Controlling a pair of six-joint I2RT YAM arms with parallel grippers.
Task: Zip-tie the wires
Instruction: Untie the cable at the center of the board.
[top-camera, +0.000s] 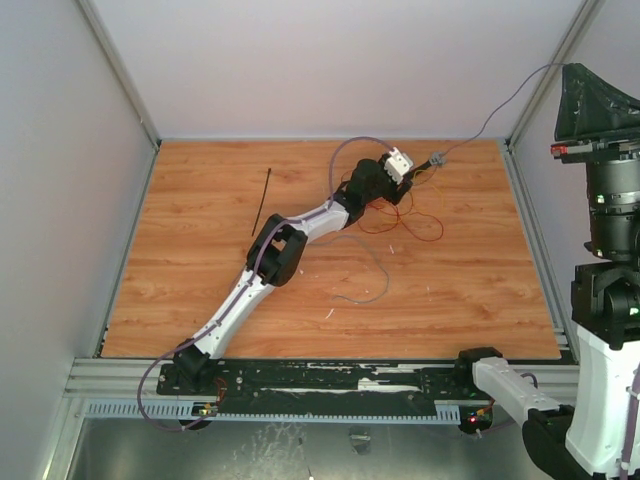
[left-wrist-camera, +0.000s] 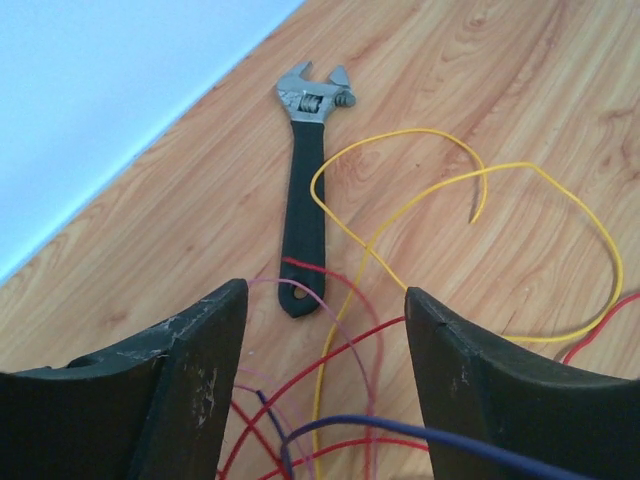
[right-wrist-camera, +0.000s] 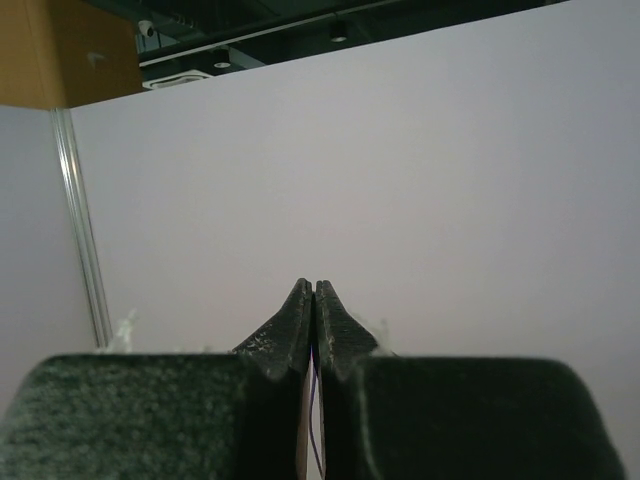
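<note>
The wires lie in a loose tangle of thin red, yellow, pink and blue strands at the back of the wooden table, right of centre. My left gripper hangs open right over them. Its two dark fingers stand on either side of the strands and close on none. The zip tie is a thin black strip lying on the table to the left of the left arm, well apart from the wires. My right gripper is shut, raised at the right side and facing the pale wall.
A black-handled wrench with a grey head lies just beyond the wires, near the back wall. A thin grey strand loops over the table's middle. Another thin cable runs up to my right gripper. White walls enclose the table on three sides.
</note>
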